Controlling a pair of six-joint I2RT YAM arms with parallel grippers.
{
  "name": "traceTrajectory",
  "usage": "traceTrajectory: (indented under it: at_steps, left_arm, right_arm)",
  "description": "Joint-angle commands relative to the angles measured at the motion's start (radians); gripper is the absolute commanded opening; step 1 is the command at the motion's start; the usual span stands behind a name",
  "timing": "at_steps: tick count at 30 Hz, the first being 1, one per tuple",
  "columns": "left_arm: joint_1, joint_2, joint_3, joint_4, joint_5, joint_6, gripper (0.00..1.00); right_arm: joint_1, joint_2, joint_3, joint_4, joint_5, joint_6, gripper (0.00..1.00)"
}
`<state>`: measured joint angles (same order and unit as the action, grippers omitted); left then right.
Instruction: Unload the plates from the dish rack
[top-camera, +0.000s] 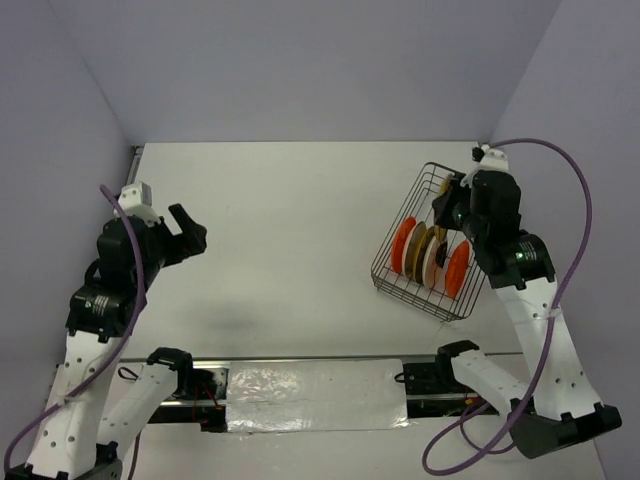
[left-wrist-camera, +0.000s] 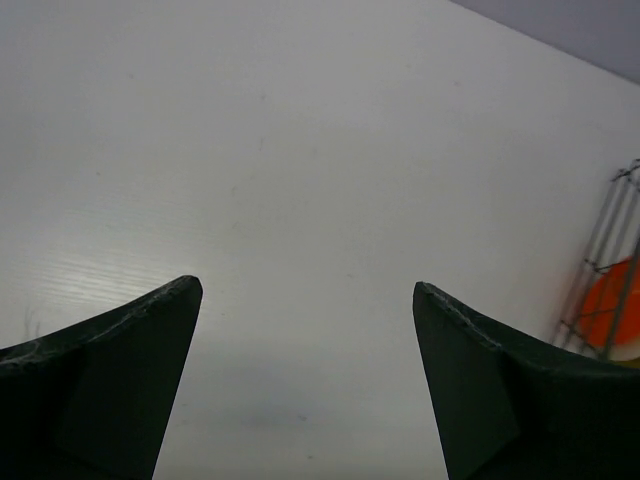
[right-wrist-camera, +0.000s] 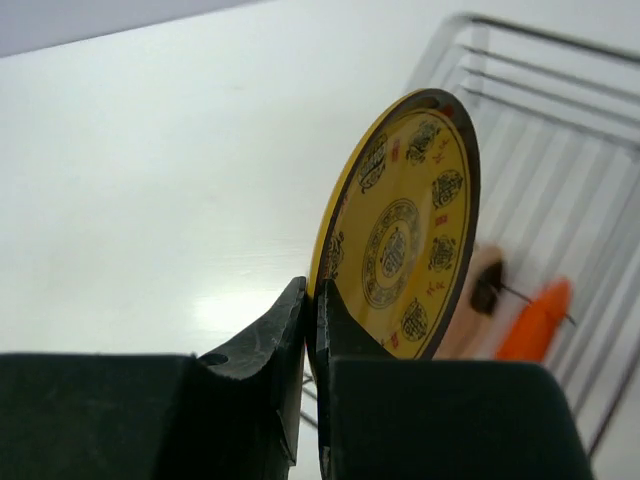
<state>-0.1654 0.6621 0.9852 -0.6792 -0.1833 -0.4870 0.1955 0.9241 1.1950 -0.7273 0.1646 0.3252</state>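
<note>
The right gripper (right-wrist-camera: 312, 300) is pinched shut on the edge of a yellow patterned plate (right-wrist-camera: 400, 235) at the dish rack (top-camera: 392, 272)
Its two dark fingers squeeze the rim of the plate, which stands on its edge and tips a little; whether it still sits in a slot, I cannot tell. The grey wire rack is on the right side of the white table (top-camera: 290, 220), toward the far end. More plates stand on edge in a row inside it: the left orange plate (top-camera: 404, 245) at one end, the right orange plate (top-camera: 459, 268) at the other, and a cream plate (top-camera: 434, 264) and a dark patterned plate (top-camera: 421, 250) between them. The left gripper (top-camera: 186, 233) is over the left side of the table, well apart from the rack, with its fingers spread wide and nothing in them
</note>
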Motion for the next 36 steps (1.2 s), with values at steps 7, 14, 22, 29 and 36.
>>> traceTrajectory:
  at_steps: [7,14,22,29,36]
  left_arm:
    - [-0.005,0.258,0.335,0.101,0.454,-0.456,0.99]
    - [-0.005,0.356,0.241,0.253,0.679,-0.654,0.99]
    - [-0.023,0.393,0.113,0.222,0.685,-0.607,0.99]
    - [-0.026,0.396,0.06,0.204,0.654,-0.548,0.3]
    - [-0.022,0.471,0.063,0.257,0.316,-0.495,0.0]
  right_arm:
    - [0.524,0.267,0.343,-0.156,-0.017,-0.297,0.0]
    - [0.872,0.429,0.399,-0.141,0.14,-0.526,0.0]
    - [1.076,0.663,0.578,-0.078,0.321,-0.684,0.0]
    - [1.134,0.801,0.704,-0.047,0.397,-0.744,0.0]
    - [1.005,0.656,0.462,0.063,0.307,-0.473,1.0]
